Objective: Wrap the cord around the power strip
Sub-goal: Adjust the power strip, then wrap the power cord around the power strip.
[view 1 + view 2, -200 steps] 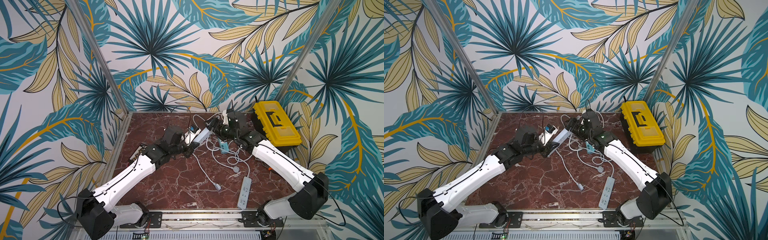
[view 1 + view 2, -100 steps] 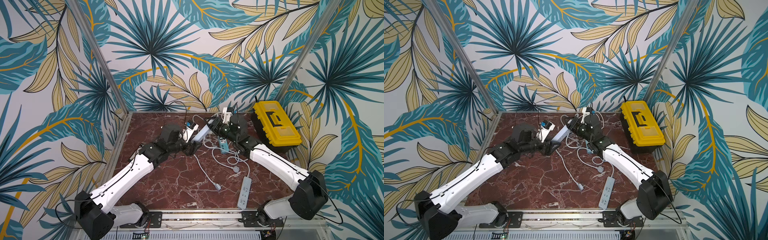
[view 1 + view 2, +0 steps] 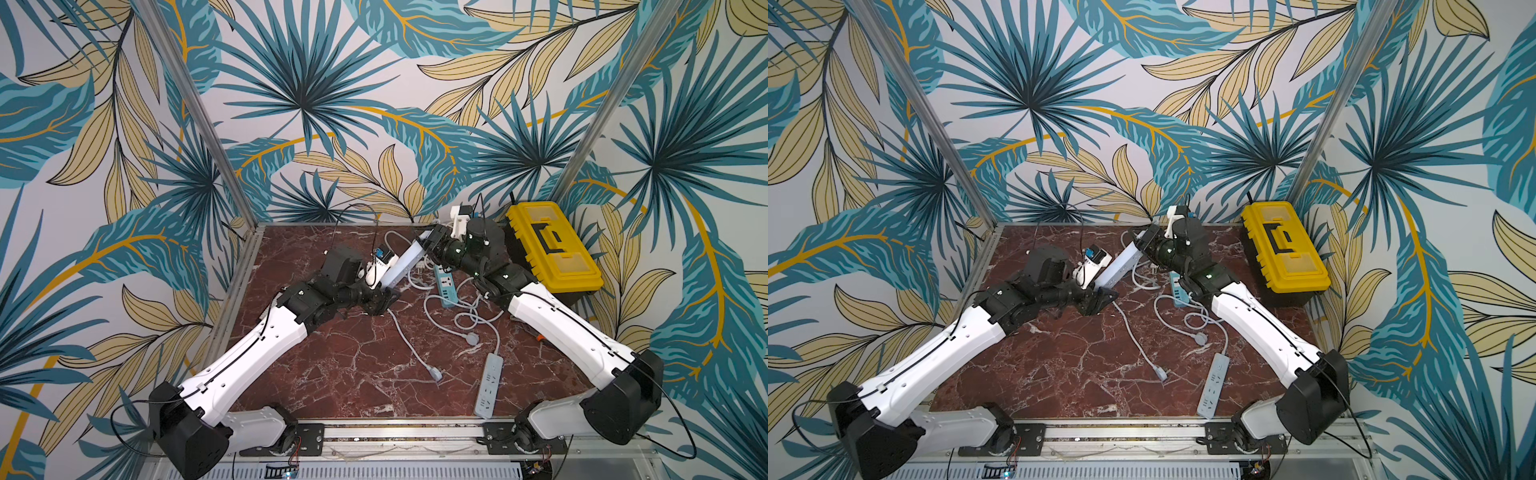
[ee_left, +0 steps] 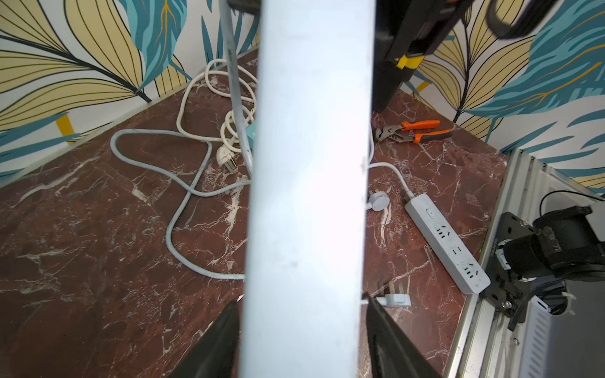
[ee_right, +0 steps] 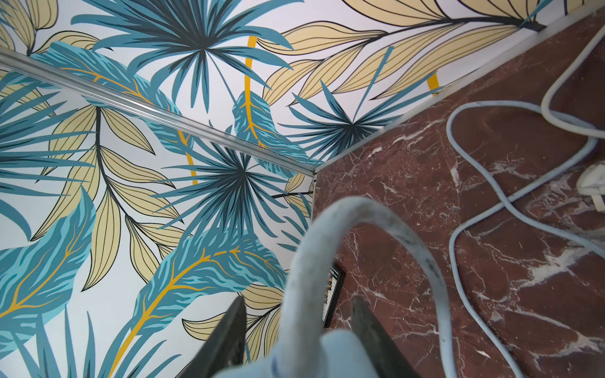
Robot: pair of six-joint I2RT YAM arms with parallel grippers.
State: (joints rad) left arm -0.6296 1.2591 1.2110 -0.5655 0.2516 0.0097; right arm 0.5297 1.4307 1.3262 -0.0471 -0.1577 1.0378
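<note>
A long white power strip (image 3: 405,264) (image 3: 1121,262) hangs tilted above the table between both arms. My right gripper (image 3: 432,243) (image 3: 1148,239) is shut on its far, raised end, where the grey cord (image 5: 360,212) arches out between the jaws of the right gripper (image 5: 298,299). My left gripper (image 3: 386,297) (image 3: 1102,297) is at the lower end. In the left wrist view the power strip (image 4: 307,196) fills the gap of the left gripper (image 4: 301,300), both jaws against its sides. The cord (image 3: 409,340) (image 4: 183,203) trails loose over the table to a white plug (image 3: 436,376) (image 4: 396,298).
A blue power strip (image 3: 445,286) lies amid tangled white cords beside a round plug (image 3: 471,338). Another white strip (image 3: 488,384) (image 4: 447,243) lies near the front edge. A yellow toolbox (image 3: 548,245) stands at the back right, with orange pliers (image 4: 412,131) near it.
The right gripper closed on the strip's far end and raised it slightly. The left jaws opened, then drew in round the strip's lower end.
</note>
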